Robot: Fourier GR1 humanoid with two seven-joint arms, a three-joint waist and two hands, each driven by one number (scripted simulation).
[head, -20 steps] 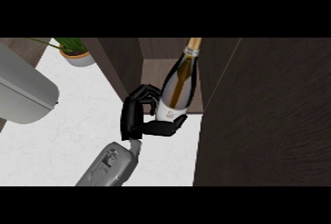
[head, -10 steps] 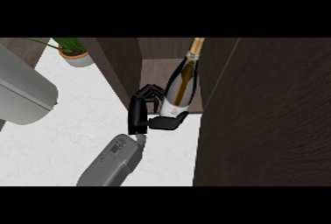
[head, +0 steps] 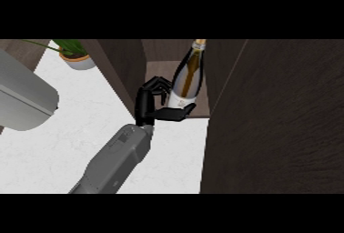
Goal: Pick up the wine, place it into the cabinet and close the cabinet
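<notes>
Found the wine bottle (head: 188,77) inside the open cabinet (head: 124,68), between its dark left wall and a broad dark wooden panel (head: 282,118) on the right. Saw it tilted, gold-foiled neck pointing to the far end of the opening and white-labelled lower body at the near end, close to the compartment's front edge.

Noted the left hand (head: 151,109) grasping it from the left: fingers (head: 158,84) curled against the bottle's left side, thumb laid across its near end just under the label. Could not tell whether the bottle's base touched the cabinet floor — hidden by the thumb and the label end.

Traced the grey forearm (head: 118,159) up from the lower edge, over the white marbled counter (head: 60,150), slanting right toward the opening.

Spotted a small potted plant (head: 75,57) at the far left of the counter, beside the cabinet's left wall, and a large rounded grey object (head: 20,100) at the left edge — well apart from the hand.
</notes>
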